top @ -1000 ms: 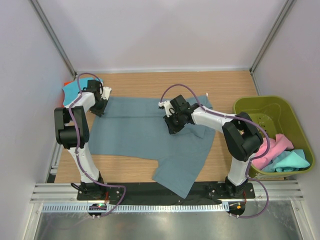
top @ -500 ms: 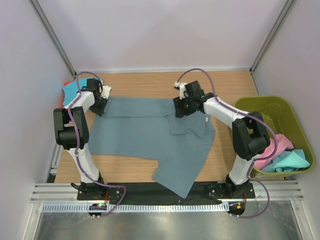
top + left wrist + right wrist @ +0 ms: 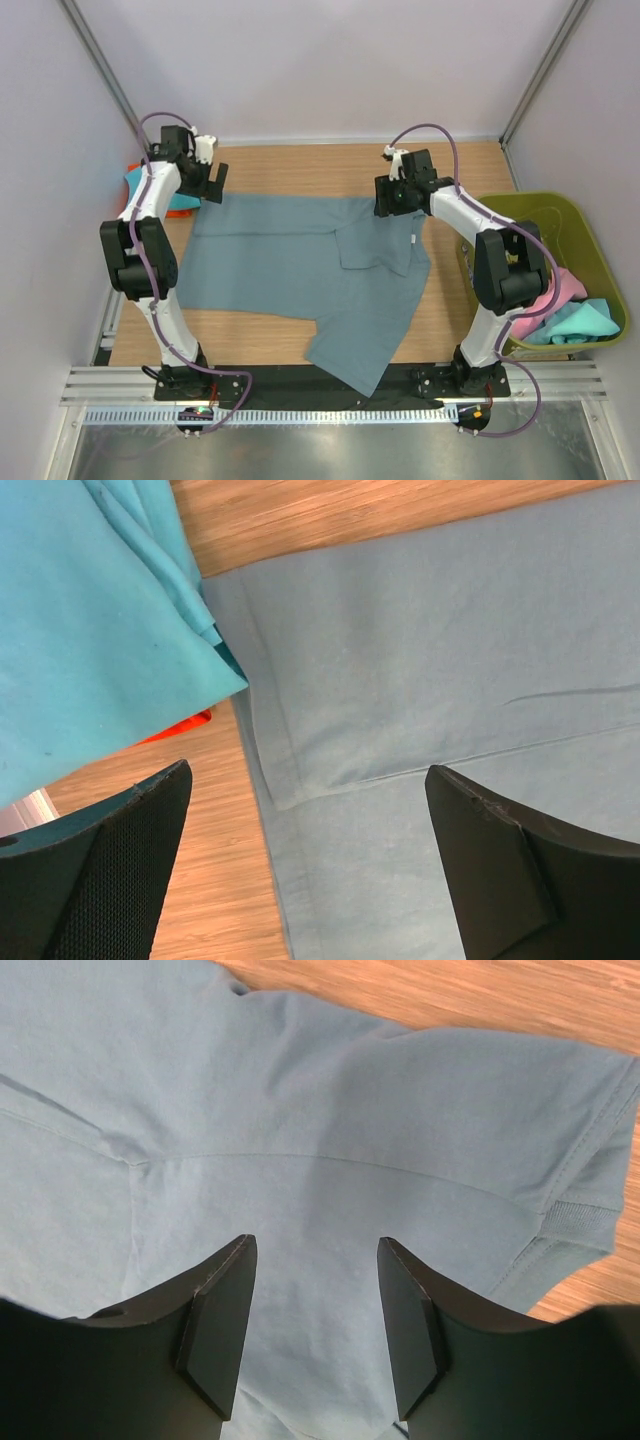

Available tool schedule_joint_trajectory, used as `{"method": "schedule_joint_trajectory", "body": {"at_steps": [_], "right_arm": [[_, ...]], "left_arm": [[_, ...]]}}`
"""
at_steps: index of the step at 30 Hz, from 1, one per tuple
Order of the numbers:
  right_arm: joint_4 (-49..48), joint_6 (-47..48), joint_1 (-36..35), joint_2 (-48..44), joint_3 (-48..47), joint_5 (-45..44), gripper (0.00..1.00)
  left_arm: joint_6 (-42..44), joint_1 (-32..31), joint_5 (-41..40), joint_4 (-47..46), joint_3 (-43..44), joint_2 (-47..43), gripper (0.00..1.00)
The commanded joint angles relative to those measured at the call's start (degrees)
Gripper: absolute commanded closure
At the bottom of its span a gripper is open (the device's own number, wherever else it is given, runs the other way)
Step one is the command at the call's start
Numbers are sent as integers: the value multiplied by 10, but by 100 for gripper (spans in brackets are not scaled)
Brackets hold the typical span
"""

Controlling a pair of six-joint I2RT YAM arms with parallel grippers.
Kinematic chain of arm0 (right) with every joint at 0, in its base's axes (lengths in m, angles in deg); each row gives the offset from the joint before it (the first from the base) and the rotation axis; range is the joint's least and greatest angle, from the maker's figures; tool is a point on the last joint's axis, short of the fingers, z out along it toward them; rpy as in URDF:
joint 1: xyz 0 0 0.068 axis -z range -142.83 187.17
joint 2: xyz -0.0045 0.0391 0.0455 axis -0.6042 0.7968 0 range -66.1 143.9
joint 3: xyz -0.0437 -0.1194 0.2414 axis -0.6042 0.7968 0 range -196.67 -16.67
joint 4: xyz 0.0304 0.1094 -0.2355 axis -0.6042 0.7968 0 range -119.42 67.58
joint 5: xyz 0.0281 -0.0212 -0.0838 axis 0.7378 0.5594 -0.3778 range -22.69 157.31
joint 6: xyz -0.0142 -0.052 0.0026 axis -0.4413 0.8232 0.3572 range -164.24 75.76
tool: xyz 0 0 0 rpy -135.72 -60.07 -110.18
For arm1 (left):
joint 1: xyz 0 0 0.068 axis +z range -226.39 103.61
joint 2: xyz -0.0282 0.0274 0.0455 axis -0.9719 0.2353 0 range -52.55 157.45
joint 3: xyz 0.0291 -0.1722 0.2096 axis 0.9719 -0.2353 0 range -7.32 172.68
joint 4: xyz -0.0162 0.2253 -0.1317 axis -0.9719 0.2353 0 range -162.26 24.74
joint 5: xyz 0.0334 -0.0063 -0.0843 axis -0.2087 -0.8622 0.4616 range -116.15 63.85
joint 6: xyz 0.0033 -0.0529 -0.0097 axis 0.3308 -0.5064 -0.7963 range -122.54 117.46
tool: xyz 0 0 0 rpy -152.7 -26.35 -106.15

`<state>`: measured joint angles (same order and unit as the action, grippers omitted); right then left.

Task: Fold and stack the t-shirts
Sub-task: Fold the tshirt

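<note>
**A:** Where does the grey shirt (image 3: 290, 260) lie?

**B:** It is spread flat across the middle of the table (image 3: 300, 160). Its far hem runs along the far side, and one corner reaches past the near edge onto the black rail (image 3: 300, 378). A small white label (image 3: 413, 243) shows towards its right side.

**A:** And the left gripper (image 3: 305, 780)?

**B:** It hangs over the shirt's far left corner with its jaws wide apart and nothing between them. The left wrist view shows a folded edge of grey cloth below the fingers.

**A:** What sits beside that corner?

**B:** A folded turquoise shirt (image 3: 90, 630) lies at the table's far left corner, just beside the grey cloth. A bit of orange shirt (image 3: 180, 725) peeks out from under it.

**A:** And the right gripper (image 3: 315, 1245)?

**B:** It is over the shirt's far right part, near the sleeve. Its jaws are apart, not as wide as the left one's, and they hold nothing. I cannot tell whether the fingertips touch the cloth.

**A:** Anything else?

**B:** A green basket (image 3: 520, 200) stands at the right edge. A pink shirt (image 3: 565, 290) and a crumpled turquoise one (image 3: 585, 322) lie in it.
</note>
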<state>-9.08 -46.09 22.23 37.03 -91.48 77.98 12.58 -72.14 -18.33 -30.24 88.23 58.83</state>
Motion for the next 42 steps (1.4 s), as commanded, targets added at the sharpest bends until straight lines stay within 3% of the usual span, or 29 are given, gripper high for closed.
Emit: {"method": "schedule_joint_trajectory", "body": {"at_steps": [1, 8, 18, 29, 42], "right_arm": [[-39, -16, 7, -2, -3, 9, 42], [-34, -36, 14, 22, 10, 26, 42], [-18, -24, 23, 67, -12, -19, 42], [-4, -4, 58, 153, -85, -55, 42], [-5, 37, 87, 247, -199, -83, 41]], "left_arm": [[-17, 1, 5, 27, 21, -19, 0], [-34, -10, 69, 39, 29, -6, 0], [-65, -32, 96, 82, 81, 109, 0], [-74, -37, 78, 95, 156, 214, 0], [-78, -100, -2, 91, 303, 329, 1]]}}
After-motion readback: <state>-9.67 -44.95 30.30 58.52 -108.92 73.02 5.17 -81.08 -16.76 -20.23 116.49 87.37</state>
